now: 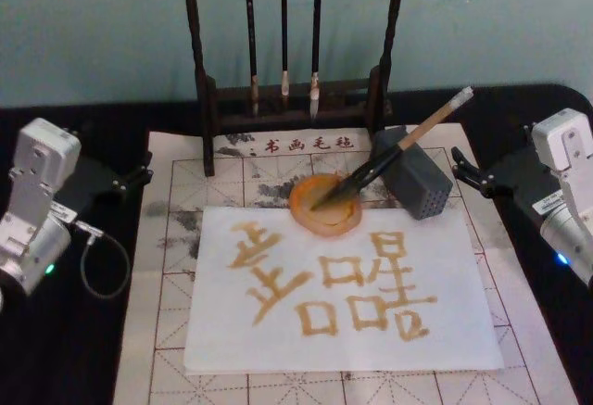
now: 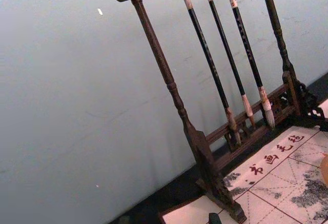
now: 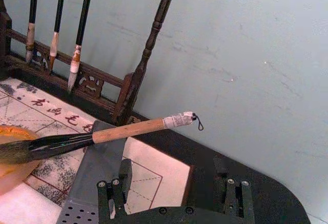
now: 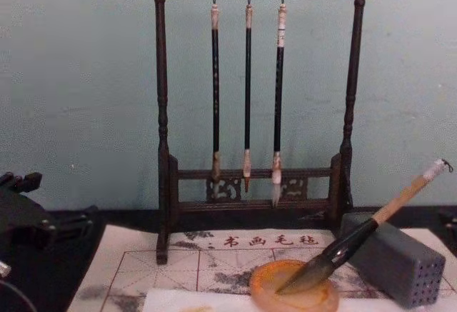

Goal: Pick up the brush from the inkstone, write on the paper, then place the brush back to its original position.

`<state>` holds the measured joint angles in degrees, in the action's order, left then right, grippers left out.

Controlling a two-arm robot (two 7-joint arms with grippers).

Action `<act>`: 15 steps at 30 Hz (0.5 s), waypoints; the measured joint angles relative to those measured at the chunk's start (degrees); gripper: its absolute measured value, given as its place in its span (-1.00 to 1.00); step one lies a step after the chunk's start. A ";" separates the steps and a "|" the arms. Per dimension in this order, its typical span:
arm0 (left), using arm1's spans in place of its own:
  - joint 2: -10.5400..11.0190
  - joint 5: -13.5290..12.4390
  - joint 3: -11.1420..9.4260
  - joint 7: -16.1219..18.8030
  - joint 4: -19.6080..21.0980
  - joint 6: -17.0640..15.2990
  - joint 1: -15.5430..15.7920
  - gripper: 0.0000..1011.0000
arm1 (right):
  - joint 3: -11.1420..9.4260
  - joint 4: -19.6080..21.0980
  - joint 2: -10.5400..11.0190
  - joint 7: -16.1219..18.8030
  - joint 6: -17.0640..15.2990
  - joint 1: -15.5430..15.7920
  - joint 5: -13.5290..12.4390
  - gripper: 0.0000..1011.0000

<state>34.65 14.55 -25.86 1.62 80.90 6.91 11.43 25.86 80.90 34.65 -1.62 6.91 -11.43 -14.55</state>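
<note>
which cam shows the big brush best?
Head view: the whole brush from above, bristles in the inkstone, shaft leaning on the grey block. Chest view shows it whole from the side. Right wrist view has shaft and cap close, bristle tip cut off.

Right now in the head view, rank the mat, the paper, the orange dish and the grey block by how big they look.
1. mat
2. paper
3. orange dish and grey block: they look about the same size, so I won't rank one above the other.
</note>
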 joint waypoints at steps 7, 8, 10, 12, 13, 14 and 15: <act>0.00 0.00 0.00 0.00 -0.01 0.00 0.00 0.98 | 0.00 0.00 0.00 0.00 0.00 0.00 0.00 0.98; 0.00 0.00 0.00 0.00 0.00 0.00 0.00 0.98 | 0.00 0.00 0.00 0.00 0.00 0.00 0.00 0.98; 0.00 0.00 0.00 0.00 0.00 0.00 0.00 0.98 | 0.00 0.00 0.00 0.00 0.00 0.00 0.00 0.98; 0.00 0.00 0.00 0.00 0.00 0.00 0.00 0.98 | 0.00 0.00 0.00 0.00 0.00 0.00 0.00 0.98; 0.00 0.00 0.00 0.00 -0.01 0.00 0.00 0.98 | 0.00 0.00 0.00 0.00 0.00 0.00 0.00 0.98; 0.00 0.00 0.00 0.00 0.00 0.00 0.00 0.98 | 0.00 0.00 0.00 0.00 0.00 0.00 0.00 0.98; 0.00 0.00 0.00 0.00 -0.01 0.00 0.00 0.98 | -0.10 0.00 -0.06 0.07 0.00 0.03 0.02 0.98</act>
<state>34.65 14.55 -25.86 1.62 80.90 6.91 11.43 25.77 80.90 34.59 -1.55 6.91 -11.40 -14.53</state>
